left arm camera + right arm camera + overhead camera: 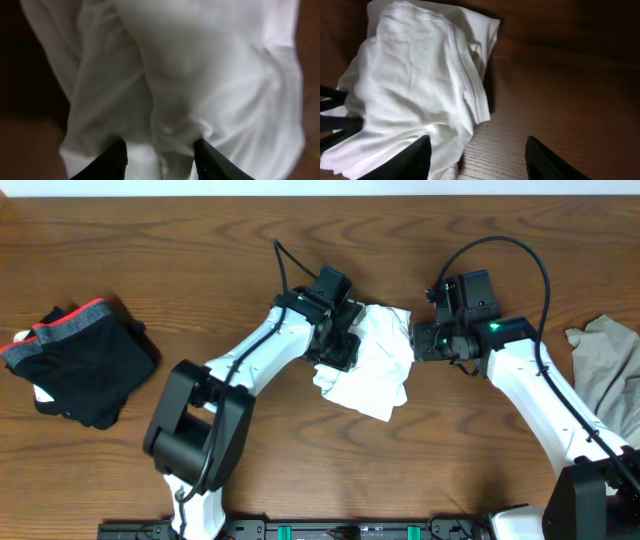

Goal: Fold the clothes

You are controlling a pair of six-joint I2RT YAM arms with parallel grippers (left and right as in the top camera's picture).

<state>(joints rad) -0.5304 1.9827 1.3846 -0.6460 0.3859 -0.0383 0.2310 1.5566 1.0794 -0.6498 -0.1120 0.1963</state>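
Note:
A crumpled white garment (372,370) lies at the table's middle. My left gripper (342,345) is over its left edge. In the left wrist view the fingers (160,156) are spread, with a raised fold of the white cloth (200,75) between them. My right gripper (418,340) is at the garment's right edge. In the right wrist view it is open (477,156), its left finger is beside the white cloth (410,75), and bare wood lies between the fingers.
Folded black shorts with a red waistband (85,360) lie at the left. A beige garment (612,370) lies at the right edge. The wooden table (300,470) is dark brown.

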